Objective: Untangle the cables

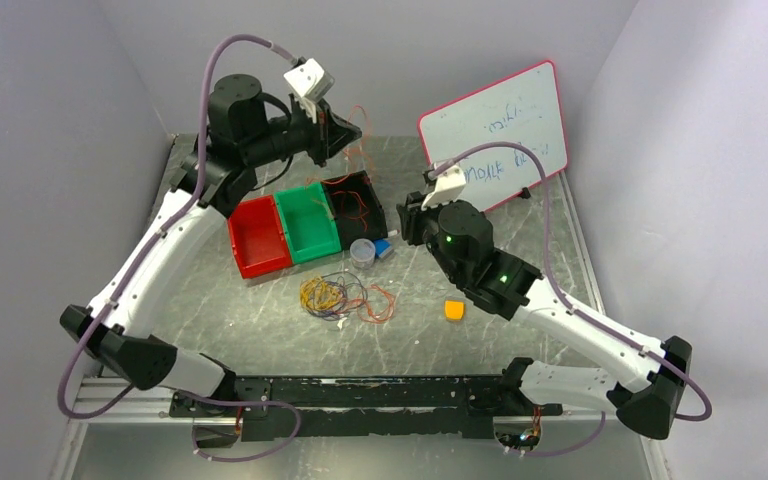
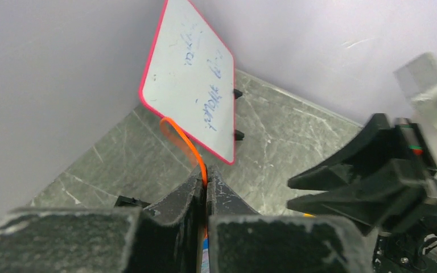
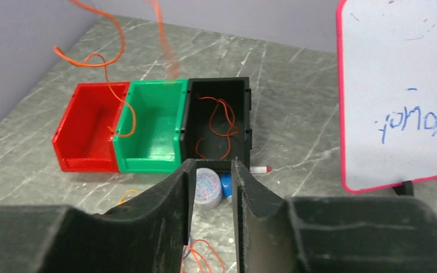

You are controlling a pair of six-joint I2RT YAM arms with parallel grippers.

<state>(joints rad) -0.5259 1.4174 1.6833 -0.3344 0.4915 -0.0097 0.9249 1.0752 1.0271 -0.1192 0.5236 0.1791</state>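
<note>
A tangle of yellow, orange and dark cables (image 1: 343, 297) lies on the table in front of the bins. One orange cable (image 2: 183, 140) hangs from my left gripper (image 1: 356, 131), its loose end in the air above the bins. That gripper is shut on it, high above the back of the table. Another orange cable (image 3: 216, 128) is coiled inside the black bin. My right gripper (image 3: 210, 170) hovers high above the table, to the right of the black bin, open, with nothing between its fingers.
A red bin (image 1: 257, 238) adjoins the green one. A clear cup (image 3: 206, 187), a blue cap (image 3: 226, 185) and a marker (image 3: 260, 169) sit by the black bin. A whiteboard (image 1: 500, 130) leans at back right. A small orange block (image 1: 454, 310) lies near the right arm.
</note>
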